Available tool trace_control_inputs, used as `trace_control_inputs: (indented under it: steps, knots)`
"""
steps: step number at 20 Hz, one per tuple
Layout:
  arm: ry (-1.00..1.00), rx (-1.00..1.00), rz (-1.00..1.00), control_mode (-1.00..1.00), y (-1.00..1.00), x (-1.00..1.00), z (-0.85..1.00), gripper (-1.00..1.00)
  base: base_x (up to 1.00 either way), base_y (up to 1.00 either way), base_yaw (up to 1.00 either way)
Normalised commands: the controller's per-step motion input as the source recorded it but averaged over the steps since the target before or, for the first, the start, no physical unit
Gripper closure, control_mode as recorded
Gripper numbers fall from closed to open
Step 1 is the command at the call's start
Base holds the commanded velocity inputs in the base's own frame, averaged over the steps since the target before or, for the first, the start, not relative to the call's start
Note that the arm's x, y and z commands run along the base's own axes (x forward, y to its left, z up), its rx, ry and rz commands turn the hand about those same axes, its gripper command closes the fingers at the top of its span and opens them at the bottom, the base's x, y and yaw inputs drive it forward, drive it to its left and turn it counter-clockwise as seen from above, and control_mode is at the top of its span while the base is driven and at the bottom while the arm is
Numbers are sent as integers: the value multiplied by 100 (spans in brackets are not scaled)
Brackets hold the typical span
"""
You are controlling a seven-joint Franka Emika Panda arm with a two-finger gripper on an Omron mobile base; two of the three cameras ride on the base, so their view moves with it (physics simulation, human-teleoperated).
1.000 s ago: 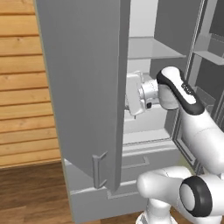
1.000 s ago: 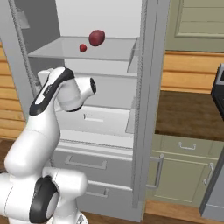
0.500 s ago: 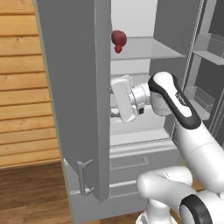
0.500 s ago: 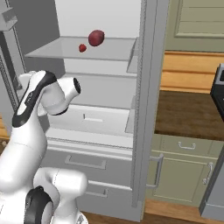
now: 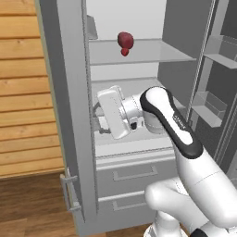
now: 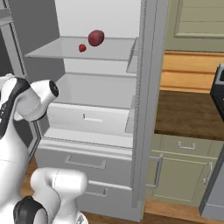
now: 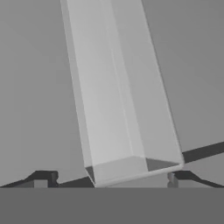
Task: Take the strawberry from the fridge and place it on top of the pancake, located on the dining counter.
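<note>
The fridge (image 5: 69,92) stands with both doors swung out. Its pale shelves (image 6: 78,49) are in view. The small red strawberry lies on the upper shelf, with a larger dark red fruit beside it. My gripper (image 5: 98,121) is lower down, at the middle shelf's height, and points left at the inside of the left door. Its jaws are open and hold nothing. In the hand view the gripper (image 7: 110,178) faces a clear door bin (image 7: 122,100) close up. The pancake and the dining counter are out of view.
The right door (image 5: 208,92) with its bins hangs open beside the arm. Two drawers (image 6: 83,162) sit below the shelves. Right of the fridge are green-grey cabinets (image 6: 183,166) under a wooden worktop (image 6: 188,113). A wood-panelled wall (image 5: 23,92) is on the left.
The left door has swung further open. My hand has moved left with it and stayed open. The strawberry has come into sight in the left base view.
</note>
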Motion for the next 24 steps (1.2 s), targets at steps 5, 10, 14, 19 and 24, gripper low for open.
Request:
trace_control_inputs:
  steps: [5, 10, 14, 19, 24]
  knots:
    - [0, 0, 0, -100, 40, -1, 0, -100, 0, 0, 0]
    - [0, 0, 0, -100, 9, 0, 8, -100, 0, 0, 0]
    - [0, -1, 0, -100, -25, -7, 16, -100, 0, 0, 0]
    - [2, -21, -4, -100, -88, -5, 17, -100, 0, 0, 0]
    - [4, -60, -13, -100, -97, 0, 0, -100, 0, 0, 0]
